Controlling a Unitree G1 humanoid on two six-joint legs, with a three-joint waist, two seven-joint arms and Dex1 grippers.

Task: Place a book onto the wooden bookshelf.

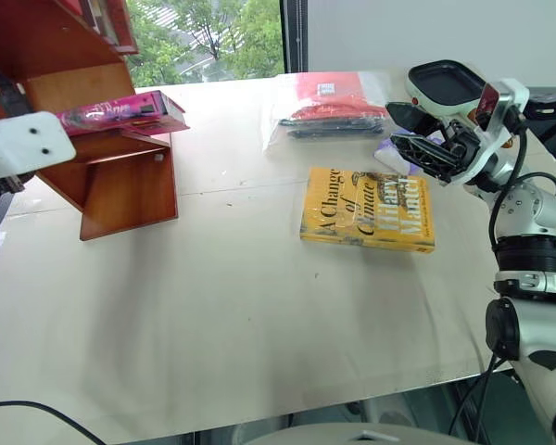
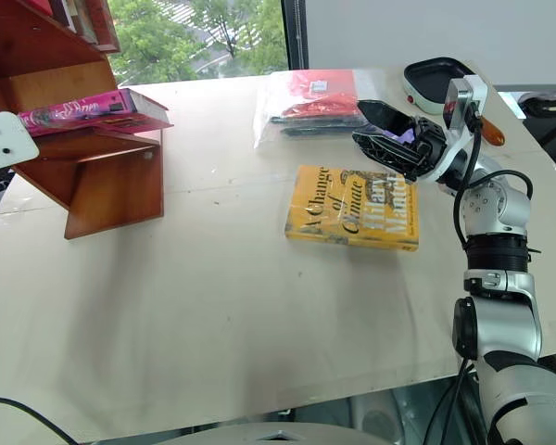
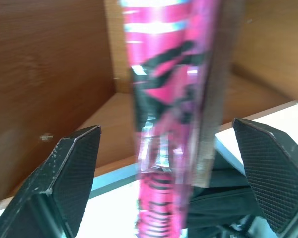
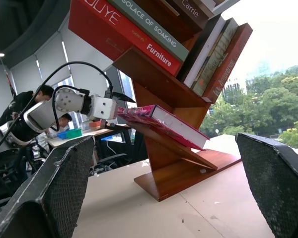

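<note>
The pink book (image 1: 120, 113) lies on the wooden bookshelf (image 1: 120, 181), far left. The left gripper (image 3: 171, 163) is spread open around it, holding nothing. It should back straight out without nudging it; the right gripper (image 2: 389, 130) hangs open too.

Wooden bookshelf (image 1: 120, 181) cut off at upper left of frame — top and left side out of shot. Book (image 3: 174, 124) motion-blurred at centre, cover text unreadable. Left gripper (image 4: 120, 103) partly hidden behind book's far end — fingertips unclear.
</note>
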